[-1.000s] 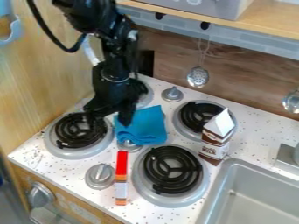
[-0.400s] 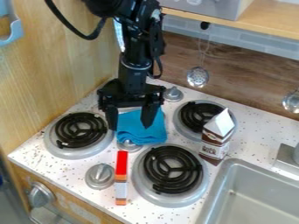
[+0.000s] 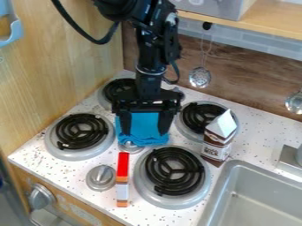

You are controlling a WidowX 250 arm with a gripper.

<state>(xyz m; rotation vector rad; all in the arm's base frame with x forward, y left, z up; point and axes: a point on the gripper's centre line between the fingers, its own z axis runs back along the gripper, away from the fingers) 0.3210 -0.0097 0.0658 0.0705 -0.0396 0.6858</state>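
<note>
The black gripper [image 3: 144,128] hangs over the middle of the stove top, its two fingers spread wide. Between and behind them lies a folded blue cloth [image 3: 145,126], with one finger at its left side and the other at its right. Whether the fingers touch the cloth, I cannot tell. In front of the cloth, a red, white and orange box [image 3: 122,179] lies on the white counter. A brown and white milk carton [image 3: 219,137] stands to the right.
Black coil burners surround the cloth, including a front left one [image 3: 81,131] and a front right one [image 3: 175,171]. A silver knob [image 3: 101,178] stands left of the box. At the lower right is a grey sink [image 3: 259,194]; a ladle [image 3: 200,77] hangs on the back wall.
The arm has moved right, and its gripper has turned so that both spread fingers face the camera, one on each side of the cloth. The back left burner has come into view.
</note>
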